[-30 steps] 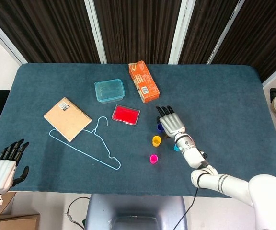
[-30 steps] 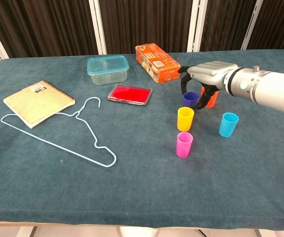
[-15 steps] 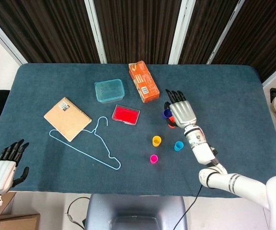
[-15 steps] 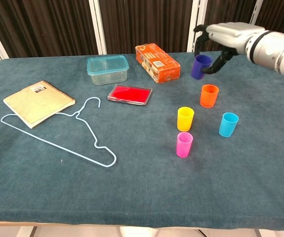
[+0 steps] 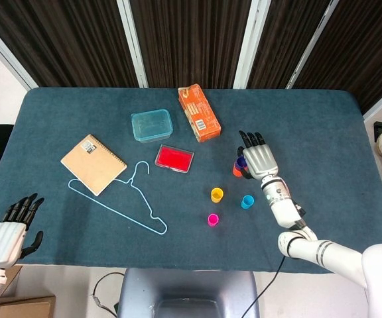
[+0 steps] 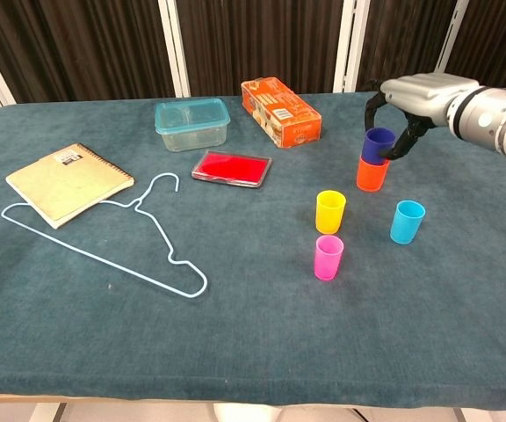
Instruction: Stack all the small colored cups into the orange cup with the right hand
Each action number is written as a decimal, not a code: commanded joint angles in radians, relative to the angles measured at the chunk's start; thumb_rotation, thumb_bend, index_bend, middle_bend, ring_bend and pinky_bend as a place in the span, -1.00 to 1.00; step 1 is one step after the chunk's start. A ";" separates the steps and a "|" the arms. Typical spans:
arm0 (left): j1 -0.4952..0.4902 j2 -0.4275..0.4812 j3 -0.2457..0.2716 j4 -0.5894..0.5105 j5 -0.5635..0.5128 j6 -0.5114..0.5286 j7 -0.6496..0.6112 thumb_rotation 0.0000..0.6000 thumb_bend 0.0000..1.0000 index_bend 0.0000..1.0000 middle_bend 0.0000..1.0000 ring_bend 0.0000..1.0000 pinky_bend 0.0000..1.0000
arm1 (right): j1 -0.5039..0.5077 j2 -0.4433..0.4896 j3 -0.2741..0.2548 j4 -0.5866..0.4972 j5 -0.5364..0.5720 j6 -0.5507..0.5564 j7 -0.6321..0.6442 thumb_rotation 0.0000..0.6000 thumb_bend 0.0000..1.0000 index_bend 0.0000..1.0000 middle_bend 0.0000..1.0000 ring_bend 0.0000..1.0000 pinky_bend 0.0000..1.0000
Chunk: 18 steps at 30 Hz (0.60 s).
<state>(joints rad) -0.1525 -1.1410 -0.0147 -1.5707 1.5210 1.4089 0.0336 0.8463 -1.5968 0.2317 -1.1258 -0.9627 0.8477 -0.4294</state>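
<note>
In the head view, the right hand point(image 5: 260, 159) is right of the frame centre, seen from its back, so the fingers cover most of what they hold. Only a small part of the blue cup point(image 5: 241, 161) and the orange cup point(image 5: 236, 171) shows at the hand's left edge. The yellow cup point(image 5: 217, 195), the cyan cup point(image 5: 247, 201) and the pink cup point(image 5: 213, 219) stand apart lower in the frame. The left hand point(image 5: 6, 233) shows only here, at the lower left corner over the tabletop point(image 5: 323, 132), with its fingers a little apart and holding nothing.

In the chest view, the grip is plain. The right hand point(image 6: 411, 97) at the upper right reaches down, and its fingers point(image 6: 408, 139) close on both sides of the blue cup point(image 6: 379, 145). The blue cup sits in the mouth of the orange cup point(image 6: 372, 172), with its upper part standing out above the orange rim. The yellow cup point(image 6: 330, 211), pink cup point(image 6: 328, 257) and cyan cup point(image 6: 407, 221) stand upright just below.
</note>
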 commanded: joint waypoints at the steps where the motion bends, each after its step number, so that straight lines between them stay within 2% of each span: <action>1: 0.000 0.001 0.000 0.000 -0.002 0.000 -0.002 1.00 -0.11 -1.00 -1.00 -1.00 -0.74 | 0.002 -0.001 -0.005 -0.004 0.010 -0.012 -0.008 1.00 -0.09 -0.21 -1.00 -1.00 -1.00; 3: 0.001 0.002 0.000 0.000 -0.002 0.001 -0.005 1.00 -0.10 -1.00 -1.00 -1.00 -0.74 | -0.002 0.006 -0.004 -0.022 0.001 -0.006 0.005 1.00 -0.10 -0.59 -1.00 -1.00 -1.00; 5: 0.002 0.003 0.001 0.000 -0.002 0.001 -0.007 1.00 -0.10 -1.00 -1.00 -1.00 -0.74 | -0.010 0.024 -0.003 -0.062 -0.020 0.003 0.032 1.00 -0.10 -0.79 -1.00 -1.00 -1.00; 6: 0.001 0.003 0.000 0.000 -0.002 0.001 -0.007 1.00 -0.10 -1.00 -1.00 -1.00 -0.74 | -0.012 0.028 -0.003 -0.069 -0.025 0.005 0.037 1.00 -0.10 -0.81 -1.00 -1.00 -1.00; 9: 0.001 0.003 0.000 0.000 -0.002 0.001 -0.008 1.00 -0.11 -1.00 -1.00 -1.00 -0.74 | -0.018 0.041 -0.006 -0.095 -0.043 0.011 0.052 1.00 -0.10 -0.77 -1.00 -1.00 -1.00; 11: 0.000 0.003 0.000 0.000 -0.002 0.001 -0.008 1.00 -0.11 -1.00 -1.00 -1.00 -0.74 | -0.030 0.069 -0.014 -0.157 -0.087 0.026 0.083 1.00 -0.09 -0.65 -1.00 -1.00 -1.00; 13: 0.000 0.002 0.002 -0.001 0.000 -0.001 -0.006 1.00 -0.10 -1.00 -1.00 -1.00 -0.74 | -0.047 0.117 -0.058 -0.292 -0.188 0.028 0.125 1.00 -0.10 -0.57 -1.00 -1.00 -1.00; 18: 0.000 0.001 0.006 -0.001 0.005 -0.001 -0.004 1.00 -0.10 -1.00 -1.00 -1.00 -0.74 | -0.043 0.135 -0.111 -0.358 -0.238 -0.010 0.112 1.00 -0.10 -0.45 -1.00 -1.00 -1.00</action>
<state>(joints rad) -0.1520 -1.1401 -0.0090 -1.5717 1.5256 1.4082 0.0291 0.8089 -1.4819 0.1513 -1.4493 -1.1666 0.8517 -0.3255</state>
